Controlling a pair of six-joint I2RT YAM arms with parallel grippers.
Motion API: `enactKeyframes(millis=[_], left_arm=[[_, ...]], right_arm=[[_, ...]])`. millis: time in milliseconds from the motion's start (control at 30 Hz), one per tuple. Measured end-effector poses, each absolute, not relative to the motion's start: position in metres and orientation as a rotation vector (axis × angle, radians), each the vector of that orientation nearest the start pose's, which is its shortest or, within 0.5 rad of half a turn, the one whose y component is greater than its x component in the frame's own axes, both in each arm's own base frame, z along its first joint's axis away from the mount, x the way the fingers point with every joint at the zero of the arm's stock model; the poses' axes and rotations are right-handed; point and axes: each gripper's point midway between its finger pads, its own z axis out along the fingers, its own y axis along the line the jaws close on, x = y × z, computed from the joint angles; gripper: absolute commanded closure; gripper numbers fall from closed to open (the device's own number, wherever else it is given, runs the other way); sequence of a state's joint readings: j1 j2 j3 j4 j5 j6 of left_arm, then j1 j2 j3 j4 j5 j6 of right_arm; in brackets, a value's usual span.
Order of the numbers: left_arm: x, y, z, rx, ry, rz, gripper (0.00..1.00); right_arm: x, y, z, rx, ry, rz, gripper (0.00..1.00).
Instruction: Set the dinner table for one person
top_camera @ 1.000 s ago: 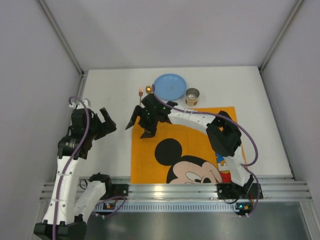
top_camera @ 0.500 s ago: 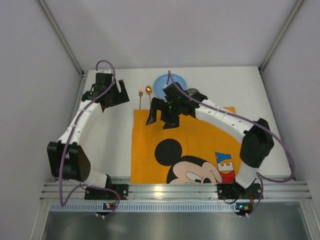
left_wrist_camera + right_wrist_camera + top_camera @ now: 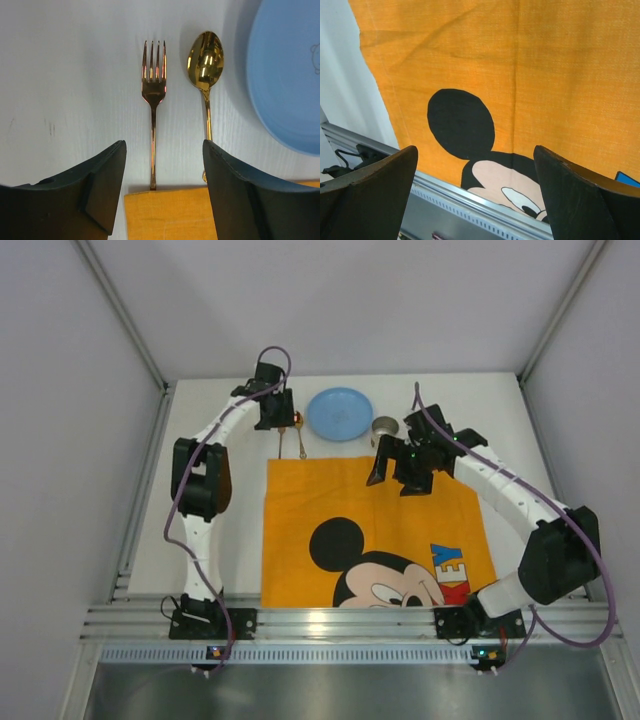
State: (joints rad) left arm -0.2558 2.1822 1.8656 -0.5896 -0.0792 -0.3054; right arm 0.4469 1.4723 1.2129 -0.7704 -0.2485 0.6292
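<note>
Dinner table (image 3: 510, 400), a large flat white matte rectangular tabletop, seen from above with the setting for one barely begun. Orange cloth placemat with Mickey Mouse print (image 3: 330, 490) laid flat at near centre of the table, nothing resting on it. Round blue plate (image 3: 340, 413), gold metal fork (image 3: 153, 100), gold metal spoon (image 3: 205, 60) and small metallic cup (image 3: 384, 430) all grouped on bare table beyond the placemat's far edge. Fork and spoon side by side, handle tips reaching that edge, plate just beside the spoon, cup on the plate's other side. Left end effector (image 3: 164, 150) poised low over the fork handle, jaws apart, nothing grasped. Right end effector (image 3: 475, 150) hovering above the placemat near the cup, jaws spread wide, likewise empty. Judged done: placemat in position. Judged left to do: plate onto the placemat, fork and spoon to either side of it, cup to a corner. Likely step in hand: pickup of the fork by the left arm, with the thin handle flat against the table calling for a careful pinch.
</note>
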Motion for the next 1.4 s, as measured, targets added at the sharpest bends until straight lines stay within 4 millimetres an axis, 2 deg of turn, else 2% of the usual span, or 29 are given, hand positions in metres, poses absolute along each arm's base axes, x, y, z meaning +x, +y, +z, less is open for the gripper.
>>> enactKeyframes(millis=[133,433,567,600,633,900,1033,1167,1267,1333,1400], left_arm=[[0.534,-0.136,0.069,-0.093,2.512,-0.103,0.41],[0.524,-0.139,0.029,-0.076,2.593,-0.027,0.59],[0.526,-0.141,0.030,-0.077,2.587,-0.022,0.80],[0.527,-0.140,0.030,-0.075,2.585,-0.018,0.94],[0.528,-0.141,0.029,-0.077,2.586,-0.018,1.00],[0.551,-0.136,0.038,-0.045,2.551,0.042,1.00],[0.560,-0.135,0.064,-0.054,2.503,0.028,1.00],[0.551,-0.136,0.117,-0.064,2.433,-0.016,1.00],[0.517,-0.138,0.168,-0.075,2.370,-0.062,1.00],[0.482,-0.142,0.202,-0.074,2.330,-0.097,1.00],[0.447,-0.146,0.227,-0.065,2.287,-0.135,1.00]], right_arm=[[0.283,0.199,0.150,0.175,2.717,0.686,0.00],[0.307,0.188,0.153,0.200,2.703,0.696,0.00],[0.313,0.178,0.155,0.227,2.694,0.687,0.00],[0.313,0.175,0.154,0.233,2.695,0.685,0.00],[0.313,0.173,0.154,0.239,2.697,0.682,0.00],[0.309,0.164,0.161,0.230,2.687,0.671,0.00],[0.310,0.165,0.172,0.209,2.666,0.678,0.00],[0.330,0.172,0.203,0.169,2.594,0.698,0.00],[0.359,0.189,0.237,0.120,2.507,0.729,0.00],[0.382,0.206,0.258,0.077,2.448,0.748,0.00],[0.402,0.230,0.271,0.024,2.411,0.770,0.00]])
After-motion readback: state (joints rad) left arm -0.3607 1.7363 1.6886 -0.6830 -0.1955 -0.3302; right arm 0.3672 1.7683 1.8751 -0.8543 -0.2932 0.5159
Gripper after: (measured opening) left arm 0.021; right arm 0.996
